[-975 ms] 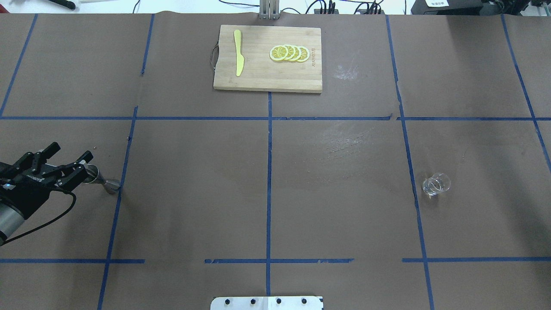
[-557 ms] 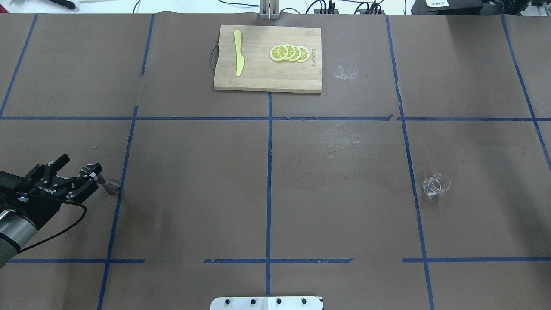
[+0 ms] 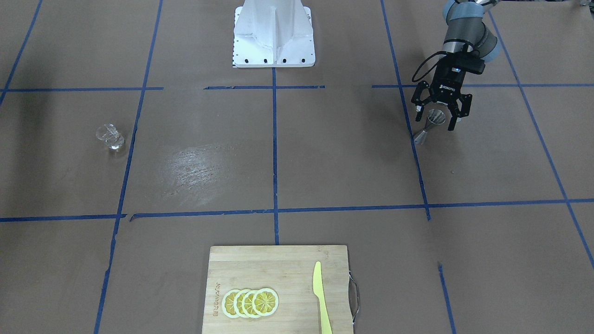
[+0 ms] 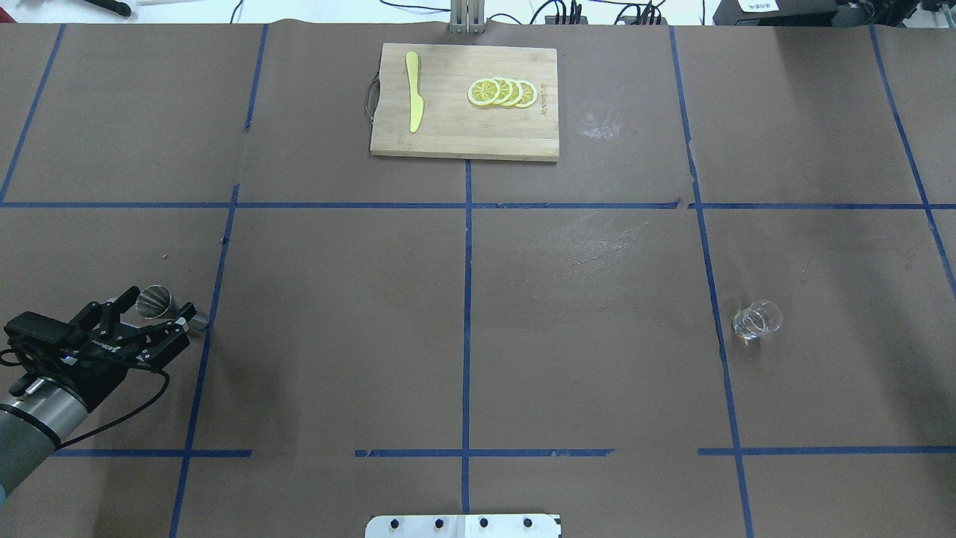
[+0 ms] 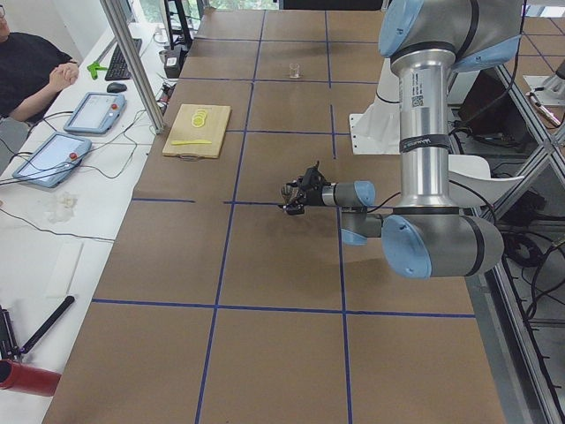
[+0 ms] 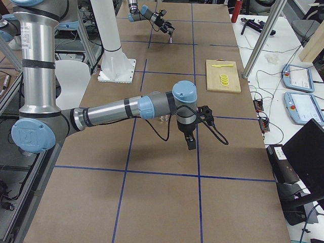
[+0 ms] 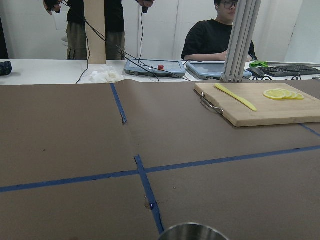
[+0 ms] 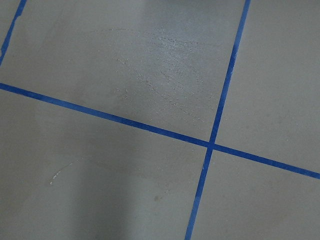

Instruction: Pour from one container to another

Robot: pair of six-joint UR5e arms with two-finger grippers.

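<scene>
Brown paper crossed by blue tape lines (image 4: 466,314) covers the desk (image 4: 582,359), and at its far edge from the robot lies a wooden cutting board (image 4: 463,127) with a yellow knife (image 4: 413,91) and a fan of lemon slices (image 4: 502,92) on it. On the robot's left side the steel jigger (image 4: 154,300) stands upright, its base just beside a tape line. The left gripper (image 4: 163,301) reaches it low and nearly level with the desk, its fingers (image 4: 179,317) spread apart, one on either side of the upper cone. Whether either finger touches the metal cannot be made out. The front-facing view shows the same: the left gripper (image 3: 435,118) has its black fingers open wide about the jigger (image 3: 424,132), whose foot rests on the paper. In the left wrist view only the jigger's rounded rim (image 7: 192,232) shows at the bottom edge. Well apart, on the robot's right side, the clear glass cup (image 4: 756,320) stands alone just beside another tape line, with nothing gripping it. The right gripper (image 6: 192,146) shows only in the exterior right view, hanging point-down above the desk near the glass cup, and its fingers are wide apart.
</scene>
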